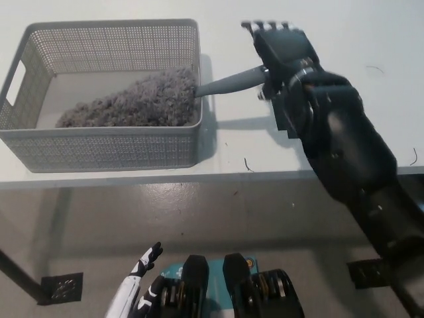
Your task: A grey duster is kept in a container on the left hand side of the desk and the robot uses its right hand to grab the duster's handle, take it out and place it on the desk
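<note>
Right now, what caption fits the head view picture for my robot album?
Black right hand at the handle of the grey duster lying in its basket; white left hand rests below.
</note>
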{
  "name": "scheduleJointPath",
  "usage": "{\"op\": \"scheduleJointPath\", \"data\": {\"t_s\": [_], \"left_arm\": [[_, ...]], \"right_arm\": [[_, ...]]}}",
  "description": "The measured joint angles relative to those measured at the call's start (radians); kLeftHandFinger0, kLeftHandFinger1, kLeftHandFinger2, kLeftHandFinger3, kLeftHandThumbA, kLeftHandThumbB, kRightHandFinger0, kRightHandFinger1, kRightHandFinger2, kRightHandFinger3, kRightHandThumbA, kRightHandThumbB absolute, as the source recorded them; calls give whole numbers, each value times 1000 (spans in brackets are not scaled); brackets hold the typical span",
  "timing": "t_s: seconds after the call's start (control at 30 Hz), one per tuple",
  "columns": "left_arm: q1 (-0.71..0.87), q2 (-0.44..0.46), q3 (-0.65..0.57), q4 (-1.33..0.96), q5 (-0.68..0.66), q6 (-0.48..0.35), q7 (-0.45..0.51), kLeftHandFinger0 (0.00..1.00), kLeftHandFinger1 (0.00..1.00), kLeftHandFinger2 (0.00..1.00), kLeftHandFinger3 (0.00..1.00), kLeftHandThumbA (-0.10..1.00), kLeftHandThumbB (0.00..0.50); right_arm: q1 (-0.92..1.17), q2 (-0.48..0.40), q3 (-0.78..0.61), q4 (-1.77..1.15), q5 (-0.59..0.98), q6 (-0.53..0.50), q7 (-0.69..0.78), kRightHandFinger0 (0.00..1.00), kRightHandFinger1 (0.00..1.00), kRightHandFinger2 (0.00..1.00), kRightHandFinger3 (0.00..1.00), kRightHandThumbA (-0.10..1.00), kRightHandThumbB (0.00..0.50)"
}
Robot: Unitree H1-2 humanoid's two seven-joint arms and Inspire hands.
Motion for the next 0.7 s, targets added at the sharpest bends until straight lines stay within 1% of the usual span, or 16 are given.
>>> {"op": "scheduleJointPath", "data": {"t_s": [0.17,0.37,0.4,0.47,0.5,0.57,0.7], "left_arm": [[-1,0,-5,-9,0,0,-2,1000,1000,1000,1000,1000,91],[-2,10,-19,-12,0,0,-5,1000,1000,1000,1000,1000,99],[-2,11,-20,-12,-1,0,-5,1000,1000,1000,1000,1000,110],[-2,13,-22,-13,-3,0,-10,1000,1000,1000,1000,1000,115],[-2,14,-22,-15,-4,0,-13,1000,1000,1000,1000,1000,112],[-3,15,-23,-18,-5,0,-18,1000,1000,1000,1000,1000,111],[-3,16,-25,-19,-6,0,-23,1000,1000,1000,1000,1000,100]], "right_arm": [[-64,63,11,40,5,3,-33,1000,1000,1000,1000,1000,500],[-98,125,36,65,16,11,-52,1000,1000,1000,1000,1000,500],[-98,126,38,67,17,12,-52,1000,1000,1000,1000,988,500],[-98,128,42,77,20,16,-54,1000,1000,1000,1000,959,500],[-98,127,44,85,22,17,-56,1000,1000,1000,1000,886,500],[-94,122,44,95,25,20,-59,1000,1000,1000,1000,925,500],[-75,104,44,114,36,26,-60,1000,1000,1000,1000,919,500]]}}
